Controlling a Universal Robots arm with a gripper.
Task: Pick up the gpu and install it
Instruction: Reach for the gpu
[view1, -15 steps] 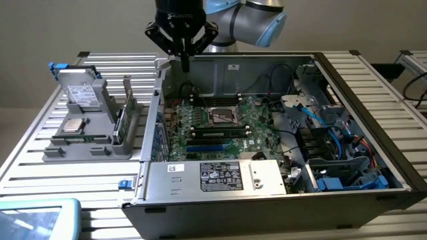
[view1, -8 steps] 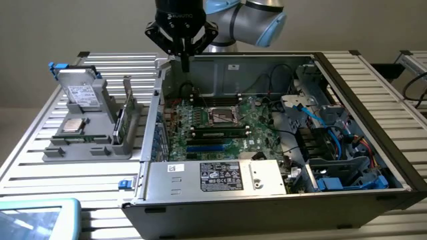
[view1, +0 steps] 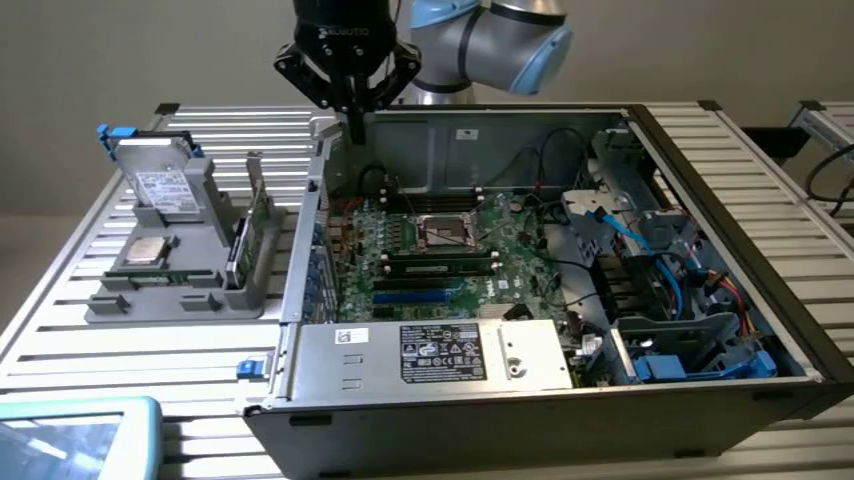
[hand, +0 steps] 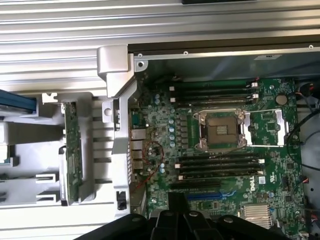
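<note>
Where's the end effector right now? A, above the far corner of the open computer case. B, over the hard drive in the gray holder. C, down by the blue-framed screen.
A: the end effector hangs shut over the far wall of the computer case, holding nothing.

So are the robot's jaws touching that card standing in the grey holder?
Apart. The exterior view shows the gripper and its jaws above the computer case, with open space between them and the gpu in the holder.

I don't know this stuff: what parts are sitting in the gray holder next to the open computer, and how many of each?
hard drive: 1
processor chip: 1
gpu, standing on edge: 1
memory stick: 1
Total: 4
</note>
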